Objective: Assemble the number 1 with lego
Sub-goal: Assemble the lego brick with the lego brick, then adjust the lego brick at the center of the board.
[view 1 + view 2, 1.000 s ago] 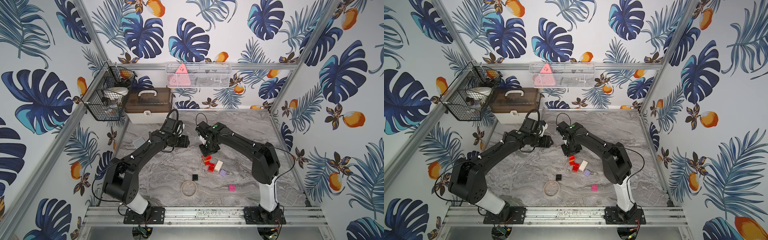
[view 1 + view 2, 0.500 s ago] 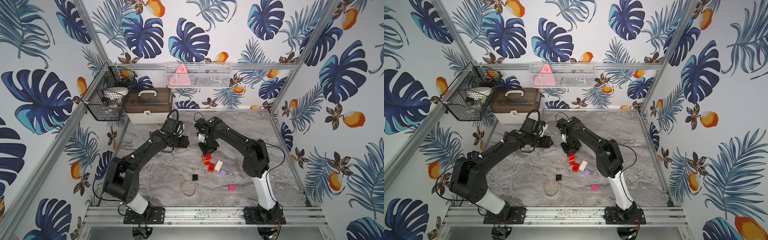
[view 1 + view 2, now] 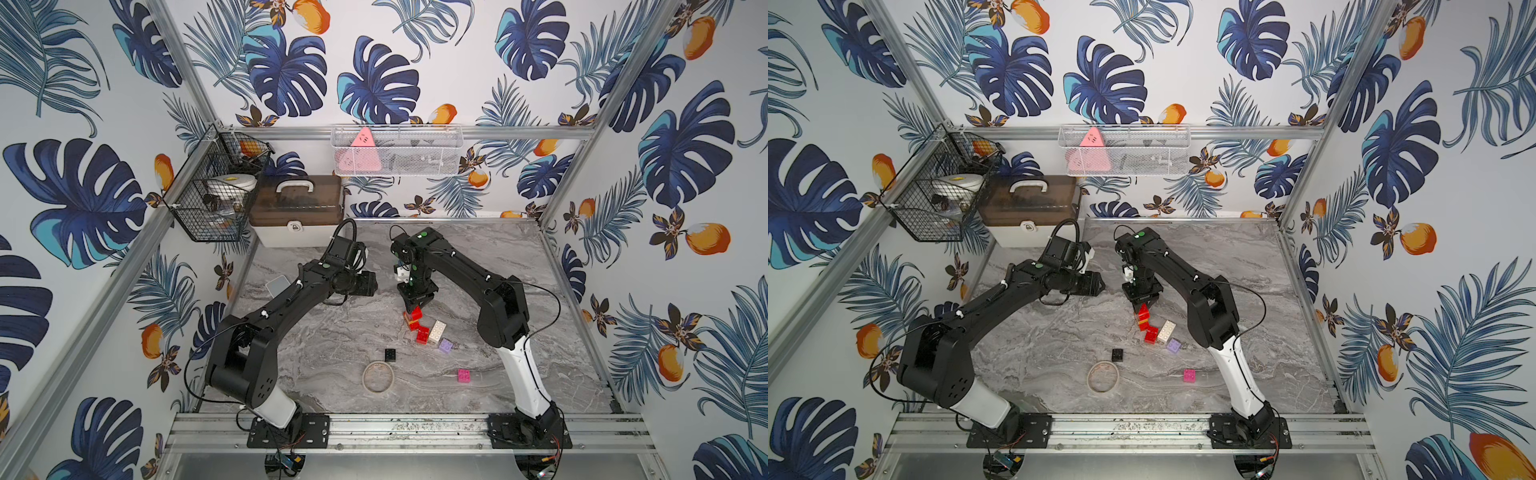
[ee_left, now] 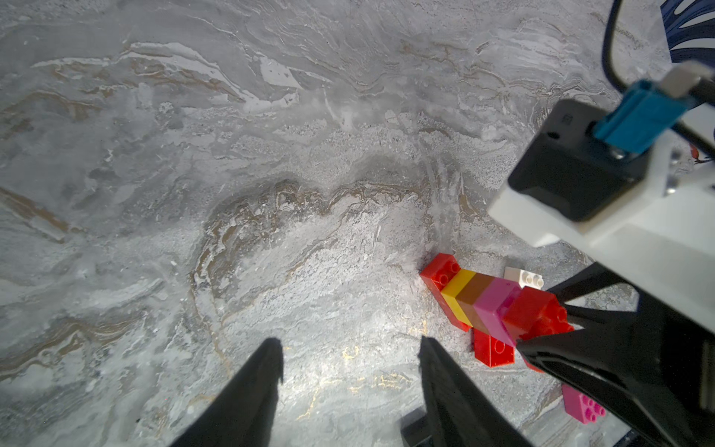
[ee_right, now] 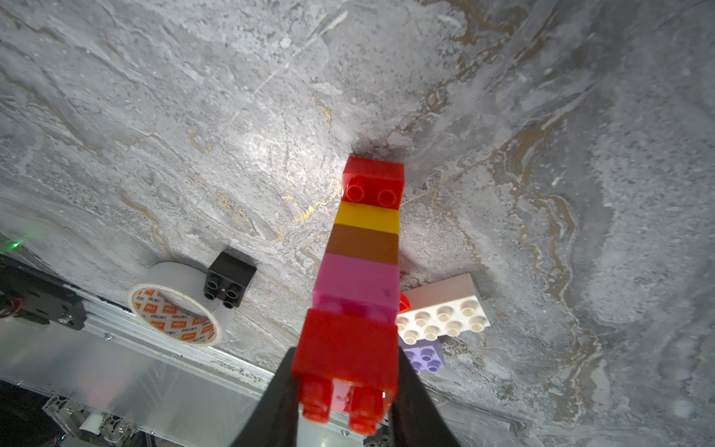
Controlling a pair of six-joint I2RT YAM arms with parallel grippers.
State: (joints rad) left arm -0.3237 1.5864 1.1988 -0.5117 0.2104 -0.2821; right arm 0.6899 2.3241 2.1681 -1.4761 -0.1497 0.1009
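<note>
Gripping the end red brick of the stacked lego column (image 5: pixel 363 247) (red, yellow, orange, pink, red), the right jaws were clenched on it. The column leaned, its far red end at the desk (image 3: pixel 519 257). Left jaws stood released and empty, just beside.

Judgement: set down squarely, without twisting.

White brick (image 5: pixel 445 313), lilac brick (image 5: pixel 423 354) and loose red brick (image 4: pixel 493 350) crowded the column's front side. Bare desk lay behind. Tape roll (image 5: pixel 174 313) and black brick (image 5: pixel 230 280) sat nearer the front rail.
</note>
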